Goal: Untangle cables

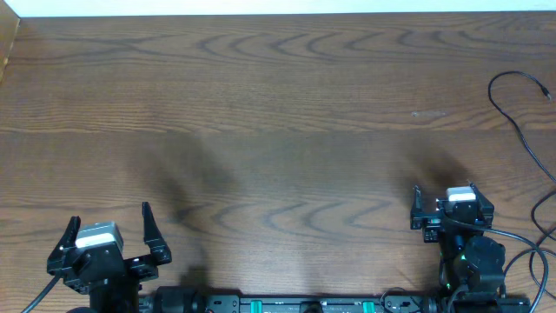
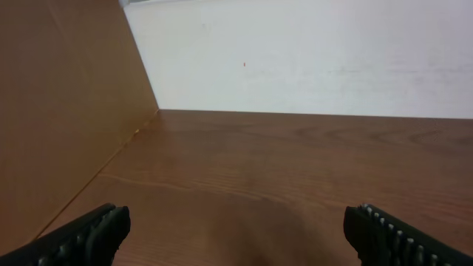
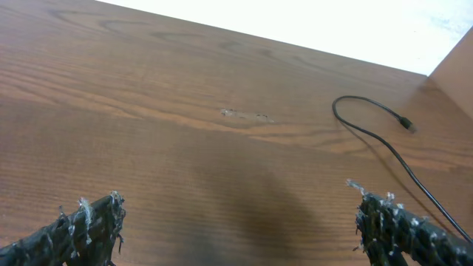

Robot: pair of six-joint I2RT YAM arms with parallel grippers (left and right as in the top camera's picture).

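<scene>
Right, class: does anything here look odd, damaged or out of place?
The right gripper's pads look frayed, with pale fluff clinging. More than one black cable shows, one lying loose by the table's right side.

Thin black cable (image 1: 504, 111) (image 3: 386, 146) lying flat on wooden tabletop (image 1: 278, 104), far right side. One end free, tipped with small dark plug (image 1: 546, 90) (image 3: 405, 124). From plug, cord arcs back in open hook-shaped bend, then runs in loose line off right edge. No knot visible, but cables cross near right gripper's arm.
</scene>
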